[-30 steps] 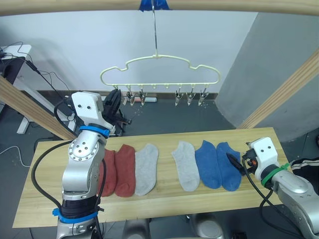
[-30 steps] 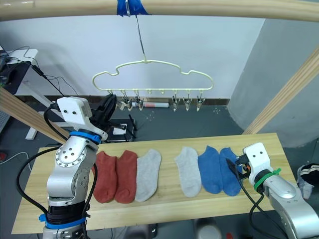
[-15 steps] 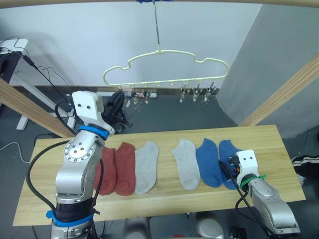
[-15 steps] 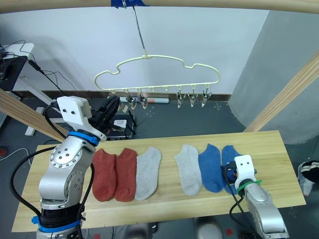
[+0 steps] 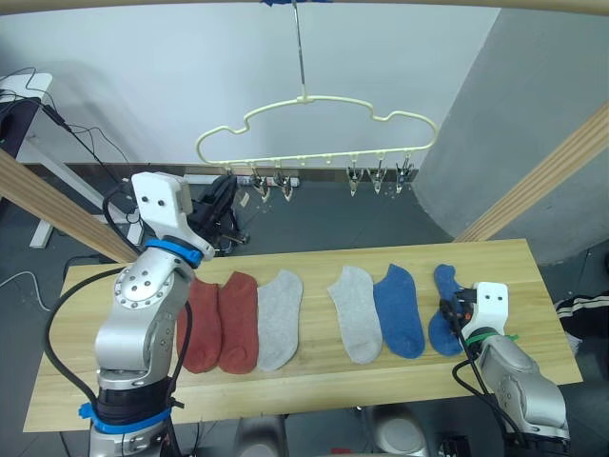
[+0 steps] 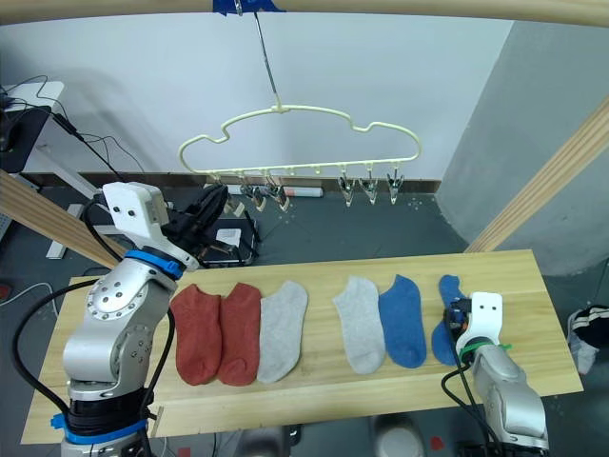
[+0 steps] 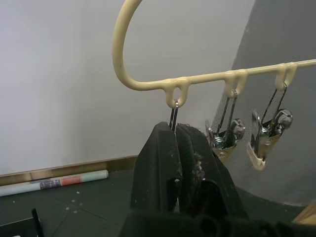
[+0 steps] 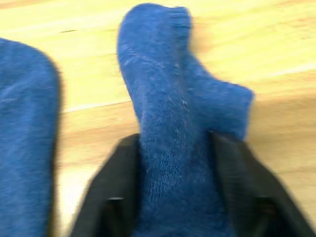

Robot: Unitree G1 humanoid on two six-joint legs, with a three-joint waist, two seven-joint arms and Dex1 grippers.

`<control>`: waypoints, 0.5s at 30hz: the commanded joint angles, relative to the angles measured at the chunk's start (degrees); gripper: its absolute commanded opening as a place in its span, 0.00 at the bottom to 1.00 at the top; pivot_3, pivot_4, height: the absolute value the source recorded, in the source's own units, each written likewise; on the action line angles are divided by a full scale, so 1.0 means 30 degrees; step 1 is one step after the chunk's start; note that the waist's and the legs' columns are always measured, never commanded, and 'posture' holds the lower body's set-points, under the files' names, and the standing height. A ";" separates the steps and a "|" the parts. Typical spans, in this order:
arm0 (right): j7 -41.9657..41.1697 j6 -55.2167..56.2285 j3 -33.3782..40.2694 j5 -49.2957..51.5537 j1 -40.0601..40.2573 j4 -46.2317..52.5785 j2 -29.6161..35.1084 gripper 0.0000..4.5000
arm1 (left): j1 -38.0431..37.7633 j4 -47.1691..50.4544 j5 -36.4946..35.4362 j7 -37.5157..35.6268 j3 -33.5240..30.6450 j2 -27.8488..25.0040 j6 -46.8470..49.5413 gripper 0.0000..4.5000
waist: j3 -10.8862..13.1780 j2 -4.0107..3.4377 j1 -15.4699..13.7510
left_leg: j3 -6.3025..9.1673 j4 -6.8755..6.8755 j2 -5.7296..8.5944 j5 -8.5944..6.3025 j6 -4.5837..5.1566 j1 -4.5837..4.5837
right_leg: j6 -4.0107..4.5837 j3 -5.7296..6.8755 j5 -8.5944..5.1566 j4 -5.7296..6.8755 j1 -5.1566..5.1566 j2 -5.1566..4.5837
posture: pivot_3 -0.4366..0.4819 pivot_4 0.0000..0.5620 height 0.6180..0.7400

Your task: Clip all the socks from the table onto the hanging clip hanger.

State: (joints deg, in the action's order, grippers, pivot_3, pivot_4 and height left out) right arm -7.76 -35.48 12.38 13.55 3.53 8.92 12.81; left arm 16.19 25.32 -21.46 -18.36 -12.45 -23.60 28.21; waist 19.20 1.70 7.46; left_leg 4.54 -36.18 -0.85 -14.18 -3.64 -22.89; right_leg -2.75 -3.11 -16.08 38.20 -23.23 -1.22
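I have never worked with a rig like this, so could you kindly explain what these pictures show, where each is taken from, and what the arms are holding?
This is a humanoid robot with two arms, each ending in two black fingers. The two wide pictures come from a stereo camera on its head, looking down over the arms. The other two come from cameras on its wrists.

On the wooden table lie six socks in a row: two rust-red socks, two grey socks and two blue.

The right gripper has its fingers around the outer blue sock, which looks bunched between them.

The left gripper is raised and closed on the end clip of the cream clip hanger, which hangs from a pole above.
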 commanded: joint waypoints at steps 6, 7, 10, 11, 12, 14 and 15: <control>-0.4845 0.2107 -0.4903 -0.1981 0.0151 0.4436 0.4219 0.01 | 0.1103 0.0678 -0.5143 -0.1665 -0.2428 -0.1755 0.3664 0.00 | 0.0203 -0.0056 0.0070 | -0.0027 0.0010 0.0009 0.0000 -0.0002 -0.0002 | -0.0092 -0.0035 -0.0047 -0.0007 -0.0019 0.0000 | 0.27 0.70 1.00; -0.5424 0.2195 -0.5724 -0.2025 -0.0366 0.5353 0.4668 0.01 | 0.1256 0.0715 -0.5616 -0.1643 -0.2588 -0.1930 0.4053 0.00 | 0.0308 -0.0049 0.0130 | -0.0054 0.0009 0.0009 0.0001 -0.0003 0.0002 | -0.0117 -0.0071 -0.0038 -0.0004 -0.0028 0.0002 | 0.26 0.70 1.00; -0.6077 0.1810 -0.7268 -0.2091 -0.1799 0.6732 0.4899 0.01 | 0.1704 0.0657 -0.6366 -0.1228 -0.2830 -0.2084 0.4713 0.00 | 0.0410 0.0003 0.0151 | -0.0087 0.0005 -0.0001 0.0014 -0.0022 -0.0005 | -0.0160 -0.0131 -0.0019 0.0005 -0.0068 0.0027 | 0.27 0.70 1.00; -0.6231 0.1532 -0.7991 -0.2047 -0.2504 0.7089 0.4608 0.01 | 0.1860 0.0710 -0.6704 -0.0985 -0.2870 -0.1977 0.4995 0.00 | 0.0414 0.0010 0.0107 | -0.0085 0.0005 -0.0003 0.0015 -0.0025 -0.0007 | -0.0160 -0.0129 -0.0019 0.0003 -0.0070 0.0027 | 0.27 0.70 1.00; -0.6125 0.1218 -0.8622 -0.2063 -0.3149 0.7261 0.4147 0.01 | 0.1950 0.0790 -0.6980 -0.0853 -0.2837 -0.1913 0.5166 0.00 | 0.0419 0.0017 0.0079 | -0.0081 0.0007 -0.0002 0.0015 -0.0026 -0.0013 | -0.0160 -0.0127 -0.0019 -0.0001 -0.0070 0.0027 | 0.27 0.70 1.00; -0.5728 0.0634 -0.9852 -0.1977 -0.4464 0.7373 0.2748 0.01 | 0.2107 0.0998 -0.7688 -0.0405 -0.2856 -0.1660 0.5638 0.00 | 0.0428 0.0034 -0.0023 | -0.0077 0.0005 -0.0004 0.0013 -0.0027 -0.0024 | -0.0120 -0.0126 0.0004 -0.0009 -0.0070 0.0017 | 0.27 0.69 1.00; -0.5571 0.0463 -1.0128 -0.2027 -0.4766 0.7330 0.2343 0.01 | 0.2129 0.1044 -0.7914 -0.0255 -0.2871 -0.1628 0.5771 0.00 | 0.0428 0.0034 -0.0073 | -0.0079 0.0004 -0.0002 0.0013 -0.0028 -0.0035 | -0.0066 -0.0127 0.0037 -0.0012 -0.0081 0.0009 | 0.27 0.69 1.00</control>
State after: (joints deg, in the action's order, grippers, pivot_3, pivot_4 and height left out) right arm -25.07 -33.42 -16.16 7.70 -10.35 28.56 20.73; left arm 22.11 25.37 -42.95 -19.93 -19.83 -28.65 45.03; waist 20.49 1.80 7.24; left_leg 4.29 -36.16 -0.85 -14.14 -3.73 -23.02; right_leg -2.93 -3.50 -15.96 38.16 -23.51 -1.23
